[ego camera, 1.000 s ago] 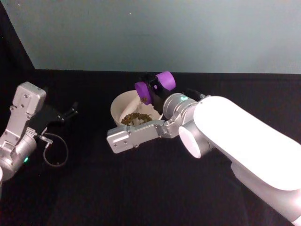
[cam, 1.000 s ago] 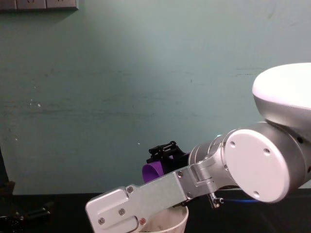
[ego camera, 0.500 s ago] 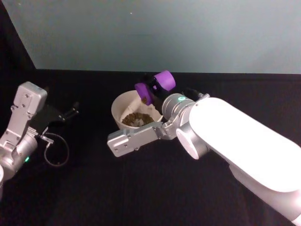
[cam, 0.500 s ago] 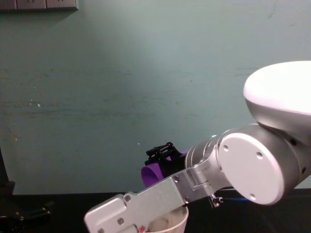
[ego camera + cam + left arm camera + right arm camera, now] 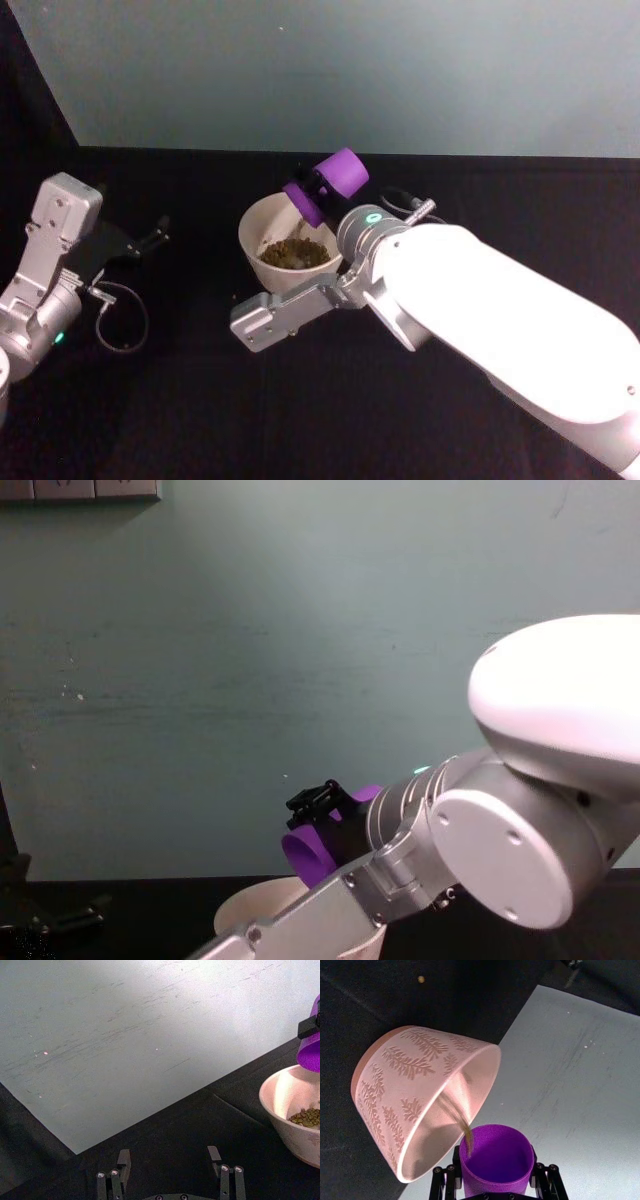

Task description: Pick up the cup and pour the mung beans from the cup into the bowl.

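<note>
Purple cup (image 5: 345, 170), clamped in the right claw (image 5: 318, 187), tips over the white bowl (image 5: 250, 226). A thin stream of mung beans (image 5: 295, 252) falls in, and many lie inside. The cup looks almost empty. The left claw (image 5: 168, 1159) sits spread apart over the bench (image 5: 200, 400), far off.

We see a matte black table (image 5: 180, 420) spreading across the head view from 3 through 6 to 9 o'clock, a scuffed, pale teal wall (image 5: 300, 70) standing behind it at 12 o'clock, and, in the chest view, grey socket plates (image 5: 80, 488) mounted on that wall at 11 o'clock
</note>
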